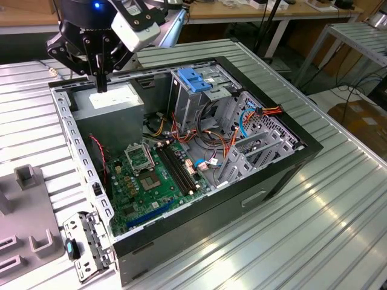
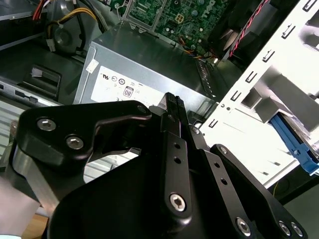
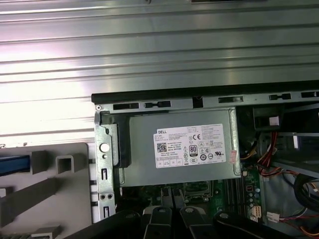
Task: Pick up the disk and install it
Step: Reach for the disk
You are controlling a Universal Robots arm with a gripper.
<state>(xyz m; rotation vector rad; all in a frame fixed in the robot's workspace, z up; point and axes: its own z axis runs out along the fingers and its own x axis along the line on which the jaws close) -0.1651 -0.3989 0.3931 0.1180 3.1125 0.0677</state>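
Above the grey metal box with a white sticker (image 1: 115, 106), the black gripper (image 1: 101, 87) hangs closed and empty; the blue-railed disk (image 3: 12, 164) apparently lies unpicked on the grey holder (image 3: 55, 194) alongside.

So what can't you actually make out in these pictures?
First wrist view: a blue piece at the grey fixture is cut off by the picture's edge; whether it is the disk, I cannot tell.
Second wrist view: the gripper hides part of the grey box.
Exterior view: the metal cage's inside is hidden by its walls.
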